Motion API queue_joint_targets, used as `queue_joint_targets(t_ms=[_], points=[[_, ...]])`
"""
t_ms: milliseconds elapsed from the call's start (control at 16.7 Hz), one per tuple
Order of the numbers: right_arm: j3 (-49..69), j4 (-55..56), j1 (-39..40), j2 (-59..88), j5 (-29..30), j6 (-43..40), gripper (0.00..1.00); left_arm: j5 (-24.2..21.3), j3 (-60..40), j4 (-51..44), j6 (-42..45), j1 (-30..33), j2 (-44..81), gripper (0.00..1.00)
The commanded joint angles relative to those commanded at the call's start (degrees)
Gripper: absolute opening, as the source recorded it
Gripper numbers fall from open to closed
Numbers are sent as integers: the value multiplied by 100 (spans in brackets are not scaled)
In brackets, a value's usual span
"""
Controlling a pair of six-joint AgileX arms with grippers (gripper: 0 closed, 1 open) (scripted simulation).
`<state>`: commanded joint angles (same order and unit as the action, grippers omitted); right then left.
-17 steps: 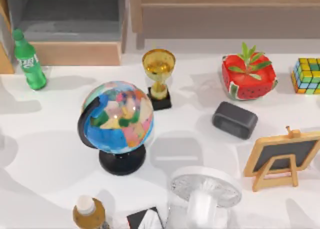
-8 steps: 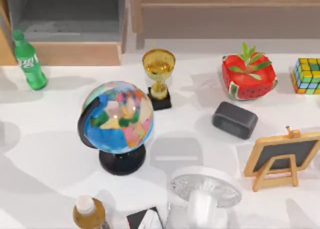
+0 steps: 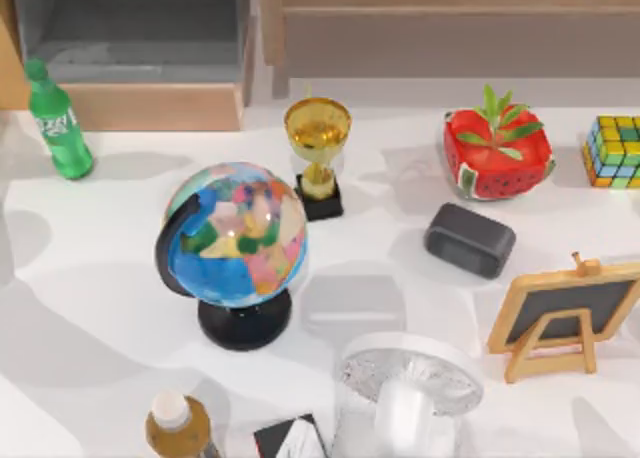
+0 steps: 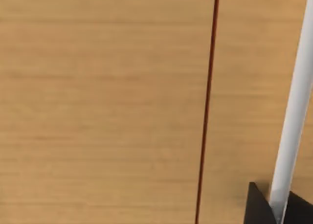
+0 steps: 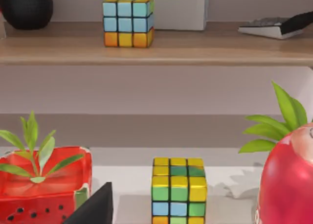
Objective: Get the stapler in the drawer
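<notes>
Drawer [image 3: 140, 48] stands open at far left; stapler unlocated. Gripper states: cannot tell. Step: left gripper at the white handle. Next: locate stapler, then grasp.

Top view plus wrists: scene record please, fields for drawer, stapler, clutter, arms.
drawer: open at top view's back left, grey floor bare where visible, tan front panel facing the table
stapler: not located
beside drawer: green bottle upright at its left corner
mid table: globe, trophy, dark grey block
right side: watermelon planter, puzzle cube, easel chalkboard
left wrist view: close on tan wood
</notes>
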<state>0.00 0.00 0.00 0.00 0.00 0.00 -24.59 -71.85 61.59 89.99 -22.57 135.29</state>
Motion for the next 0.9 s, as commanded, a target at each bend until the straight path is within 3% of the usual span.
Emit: queue_joint_targets(t_ms=[60,840,900], points=[[0,0,0,0,0,0,100,0,0,0,0,0,0,0],[0,0,0,0,0,0,100,0,0,0,0,0,0,98],[0,0,0,0,0,0,100,0,0,0,0,0,0,100]])
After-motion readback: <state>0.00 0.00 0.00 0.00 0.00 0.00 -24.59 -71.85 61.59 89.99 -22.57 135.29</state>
